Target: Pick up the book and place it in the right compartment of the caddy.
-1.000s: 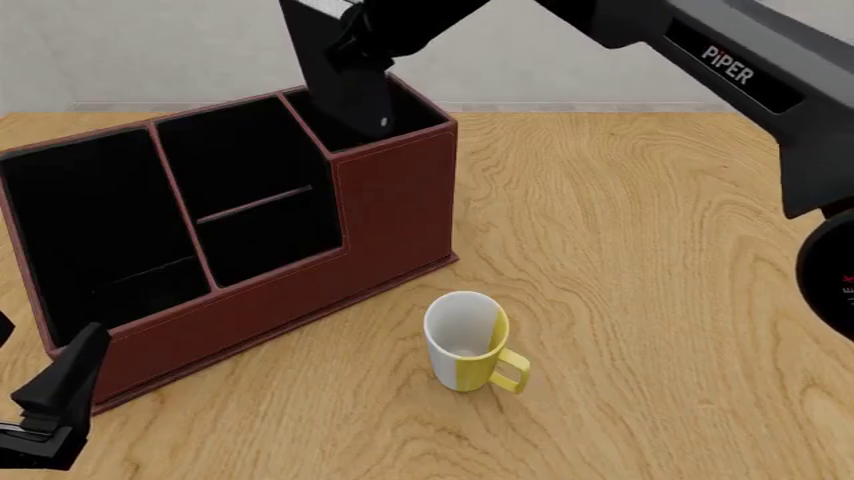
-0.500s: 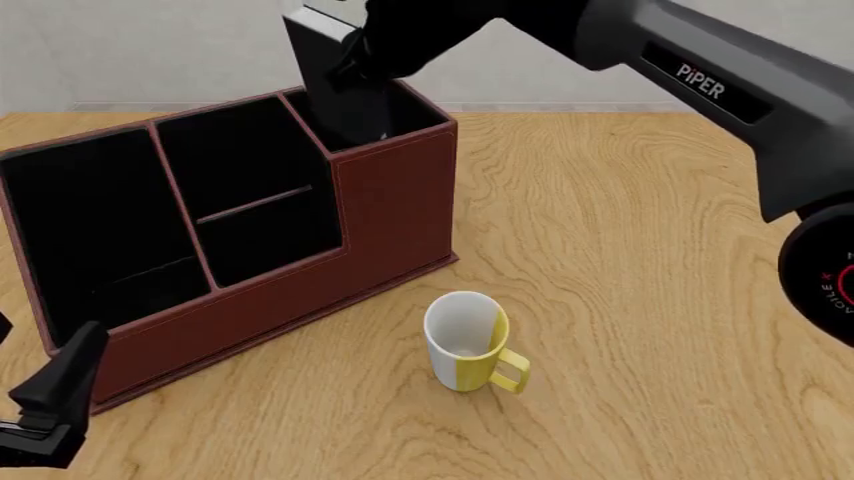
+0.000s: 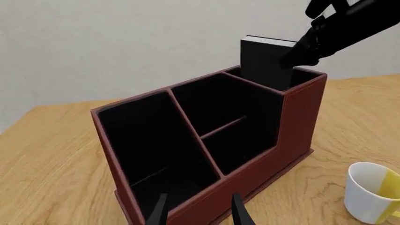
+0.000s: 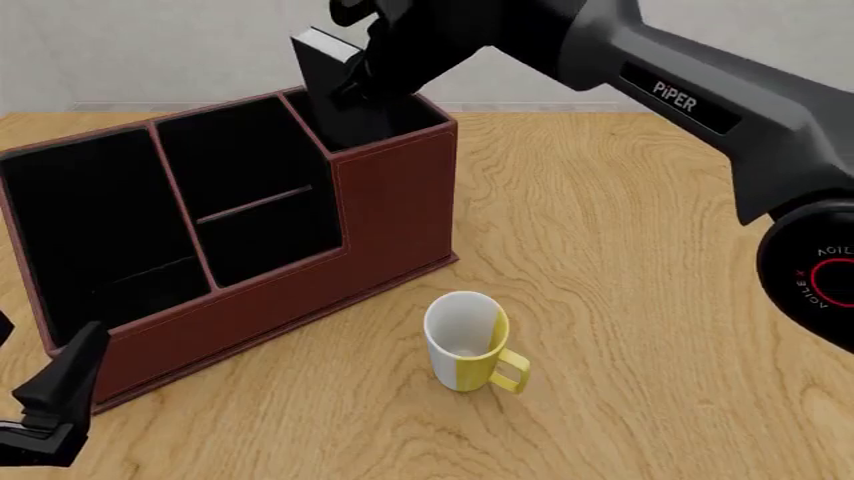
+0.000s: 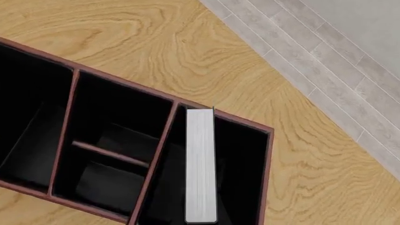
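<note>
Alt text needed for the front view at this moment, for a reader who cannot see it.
The right arm's gripper is at a black book standing in the right compartment of a reddish-brown caddy, its top sticking out above the rim. A white and yellow mug stands on the wooden table nearby; the left gripper sits idle at the near edge.

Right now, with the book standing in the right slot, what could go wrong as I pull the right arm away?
1. The right claw sits against the book. Whether it has let go is unclear, so lifting might drag the book back out.
2. The book rises above the caddy rim and hugs the divider, with space beside it in the right compartment. A nudge could tip it.
</note>
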